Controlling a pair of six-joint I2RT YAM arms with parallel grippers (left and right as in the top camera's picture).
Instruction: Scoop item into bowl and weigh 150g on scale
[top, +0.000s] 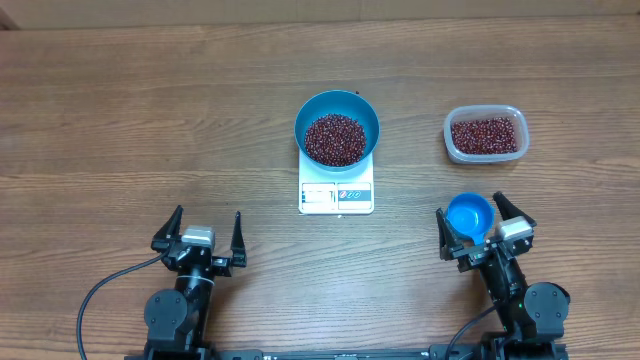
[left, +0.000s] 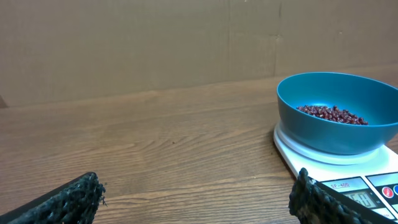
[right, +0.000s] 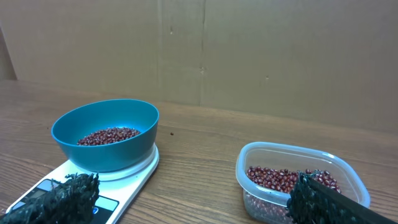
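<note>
The bright blue bowl (top: 338, 100) stands on the small white scale (top: 336, 196) at mid-table, with a heap of dark red-brown beans (top: 335, 140) inside it. My left gripper (top: 208, 213) rests open at the near left, nothing between its fingers. The bowl (left: 336, 134) and scale (left: 298, 152) lie ahead to its right. My right gripper (top: 468, 205) is open at the near right. From overhead a small blue scoop (top: 469, 215) lies between its fingers; the right wrist view does not show the scoop. That view holds the bowl (right: 106, 155) and scale (right: 140, 171) at left.
A clear plastic tub (top: 449, 135) with more beans (top: 487, 135) stands at the right, just ahead of the right gripper (right: 198, 180); its rim (right: 249, 155) is beyond the right finger. A brown cardboard wall closes off the far side.
</note>
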